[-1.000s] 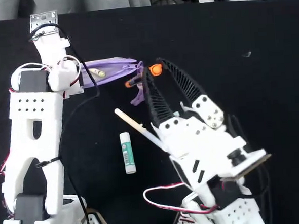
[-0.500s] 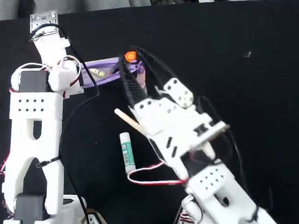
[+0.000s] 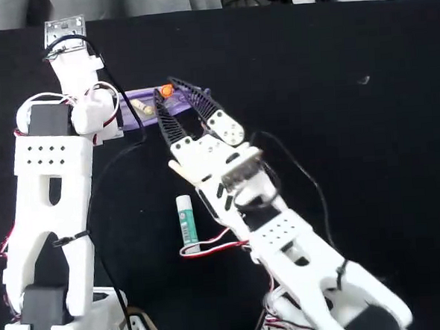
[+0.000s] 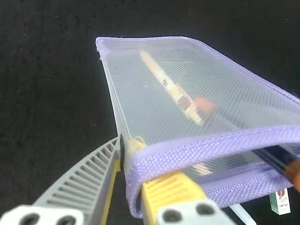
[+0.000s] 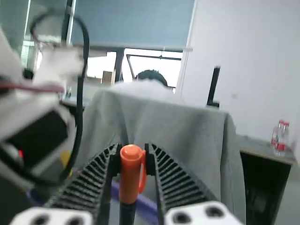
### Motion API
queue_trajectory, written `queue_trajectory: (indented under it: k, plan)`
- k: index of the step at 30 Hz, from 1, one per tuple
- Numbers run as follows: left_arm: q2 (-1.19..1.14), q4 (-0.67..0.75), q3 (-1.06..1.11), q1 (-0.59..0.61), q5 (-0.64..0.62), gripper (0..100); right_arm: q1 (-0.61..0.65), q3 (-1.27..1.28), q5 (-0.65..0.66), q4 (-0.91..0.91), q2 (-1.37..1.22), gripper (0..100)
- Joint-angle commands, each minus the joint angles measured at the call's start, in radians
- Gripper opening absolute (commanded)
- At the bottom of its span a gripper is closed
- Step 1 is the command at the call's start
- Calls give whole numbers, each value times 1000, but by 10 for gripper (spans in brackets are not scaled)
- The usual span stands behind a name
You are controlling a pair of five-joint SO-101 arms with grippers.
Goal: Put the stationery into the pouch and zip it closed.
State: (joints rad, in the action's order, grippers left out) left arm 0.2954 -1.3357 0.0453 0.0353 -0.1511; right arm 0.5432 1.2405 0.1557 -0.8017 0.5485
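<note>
Purple webbing edges the see-through mesh pouch [image 4: 197,93], and my left tool [image 4: 127,147] is clamped on that edge near one corner, the grey finger on one side and the yellow-padded finger on the other, so the pouch is held up off the black desk [image 3: 369,163]. From the high view my left tool [image 3: 123,115] sits at the far left of the desk with the pouch [image 3: 143,102] reaching out from it toward the middle. A cream pen [image 4: 168,89] lies inside against the mesh. My right tool [image 5: 131,150] is closed on an orange-capped pen [image 5: 131,173], the cap pinched upright between the two black ribbed fingers. From above, my right tool [image 3: 168,89] is right at the pouch, with the orange-capped pen [image 3: 166,92] over its purple edge. In my left wrist view the two purple bands at the mouth stand apart and a dark barrel crosses the gap at the edge of the picture; an orange blur shows through the mesh beside the cream pen, though I cannot tell whether it is inside the pouch. A glue stick [image 3: 187,224] lies on the desk, well apart from the pouch and just beside my right arm. A white stick [image 3: 185,173] lies near it, partly hidden under that arm.
</note>
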Motion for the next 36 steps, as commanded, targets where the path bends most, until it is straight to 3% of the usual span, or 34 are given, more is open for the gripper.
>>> queue_trajectory:
  k: [1, 6, 15, 19, 25, 30, 36]
  plan:
    - [8, -5, -28, -12, -5, 29, 11, -47, 11, -18, -81, 66]
    - [8, -5, -28, -12, -5, 29, 17, -73, 9, -17, -171, 224]
    - [8, -3, -28, 12, -5, 29, 12, -35, 9, 20, -65, 234]
    - [8, 35, -13, 65, -5, 29, -60, -18, 5, 209, 142, 234]
    - [8, 118, 47, 110, 2, 29, -178, -42, 2, 638, 533, 234]
    - [8, 126, 39, 160, 2, 29, -173, -51, 2, 977, 769, 233]
    - [8, 155, 41, 222, 2, 29, -157, -21, 2, 1162, 799, 233]
